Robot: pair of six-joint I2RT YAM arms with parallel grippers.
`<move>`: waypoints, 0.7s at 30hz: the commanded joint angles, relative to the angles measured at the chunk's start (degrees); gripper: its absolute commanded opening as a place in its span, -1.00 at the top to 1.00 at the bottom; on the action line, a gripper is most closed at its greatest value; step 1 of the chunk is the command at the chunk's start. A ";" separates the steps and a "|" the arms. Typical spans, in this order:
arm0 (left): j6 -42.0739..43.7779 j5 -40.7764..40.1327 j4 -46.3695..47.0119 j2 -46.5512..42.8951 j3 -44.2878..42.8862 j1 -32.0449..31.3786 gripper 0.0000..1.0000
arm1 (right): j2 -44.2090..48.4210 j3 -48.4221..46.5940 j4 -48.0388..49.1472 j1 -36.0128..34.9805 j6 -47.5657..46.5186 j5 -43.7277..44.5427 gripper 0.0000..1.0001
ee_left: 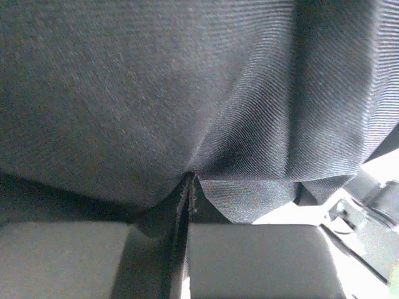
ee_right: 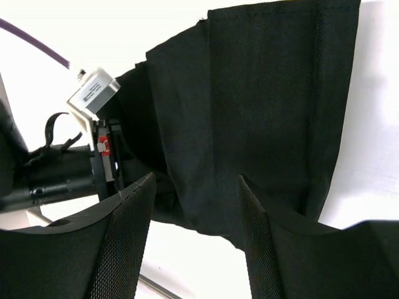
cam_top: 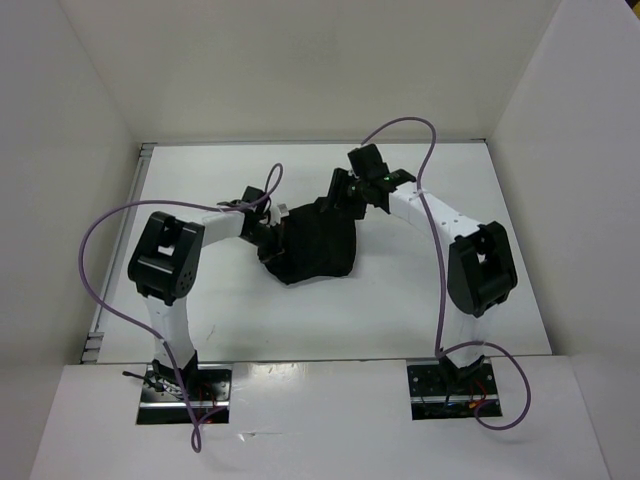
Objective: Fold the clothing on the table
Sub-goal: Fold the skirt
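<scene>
**Left gripper pinches the cloth, right gripper poised open at the far side**

The limp black garment of finely ridged fabric lies bunched at the middle of the plain white flat desk, between the two arms. The left gripper is clamped tight on a fold at the garment's left side. Its wrist view shows the weave drawn into a pucker right at the closed fingers.

The right gripper has its fingers wide apart over the garment's far right part, with cloth showing in the gap. Whether the pads touch it I cannot tell. The cloth lies directly under and ahead of that gripper, its pleats running away from the fingers, so the coming grasp looks to need only a straight descent and a close.

The overhead view gives the garment's outline and each gripper's side. Only the wrist views show how the jaws stand, and the right wrist view also catches the left arm across the cloth.
</scene>
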State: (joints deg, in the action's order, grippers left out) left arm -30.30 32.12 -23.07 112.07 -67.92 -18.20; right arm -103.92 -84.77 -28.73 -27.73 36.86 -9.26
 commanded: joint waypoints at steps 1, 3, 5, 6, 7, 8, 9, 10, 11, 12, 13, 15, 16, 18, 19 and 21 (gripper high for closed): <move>1.74 -6.63 -3.03 -3.07 -2.03 -0.17 0.97 | -1.02 0.31 2.63 0.22 0.67 -0.32 -0.20; 2.27 -6.11 -5.22 -7.71 -6.14 -0.17 0.72 | -0.41 0.31 1.93 0.22 1.19 0.46 -0.20; 2.79 -6.10 -6.63 -10.81 -8.88 -0.17 0.32 | 1.52 0.31 1.32 0.22 1.19 1.96 -0.20; 2.79 -6.10 -7.25 -13.87 -9.85 -0.17 0.06 | 2.31 0.31 1.31 0.22 1.19 2.83 -0.20; 2.79 -6.63 -7.25 -15.29 -10.47 0.35 0.00 | 4.32 0.92 0.61 0.22 1.19 3.54 -0.20; 2.79 -6.63 -7.25 -16.52 -10.48 1.31 -0.05 | 5.47 1.45 0.61 0.22 1.19 4.59 -0.20; 2.79 -7.59 -7.77 -18.71 -10.48 2.02 -0.11 | 6.61 2.58 0.61 0.22 1.19 5.21 -0.20; 2.79 -8.82 -7.78 -19.60 -10.48 2.02 -0.14 | 7.93 3.38 0.08 0.22 1.80 6.08 -0.20; 2.79 -9.96 -8.39 -21.26 -9.26 2.55 -0.14 | 10.55 4.26 0.08 0.22 2.33 7.66 -0.20; 2.79 -11.19 -8.39 -21.98 -8.55 2.55 -0.14 | 11.80 5.13 0.08 0.22 2.34 8.20 -0.20; 2.79 -12.85 -8.92 -22.59 -7.85 3.07 -0.14 | 12.85 6.71 0.08 0.22 2.34 8.72 -0.20; 2.27 -12.87 -8.92 -23.65 -5.40 3.08 -0.14 | 15.49 7.86 -1.32 0.22 2.34 9.87 -0.20; 2.27 -12.87 -8.92 -24.61 -4.60 3.60 -0.14 | 16.20 9.17 -1.33 0.22 2.86 9.87 -0.20; 1.66 -12.26 -8.92 -26.28 -2.15 3.61 -0.14 | 18.57 11.02 -1.94 0.22 3.39 10.40 -0.20; 1.65 -11.65 -8.40 -27.60 -1.35 3.61 -0.14 | 20.06 11.64 -1.94 0.74 3.91 11.27 -0.20; 1.13 -11.64 -8.39 -29.18 0.32 3.61 -0.16 | 21.56 13.22 -2.47 0.74 4.53 13.12 -0.20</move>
State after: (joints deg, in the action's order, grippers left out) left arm -28.75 20.60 -30.26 86.37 -69.38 -14.74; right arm -85.10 -73.65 -29.74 -27.46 39.64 -0.21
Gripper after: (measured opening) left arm 0.579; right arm 0.601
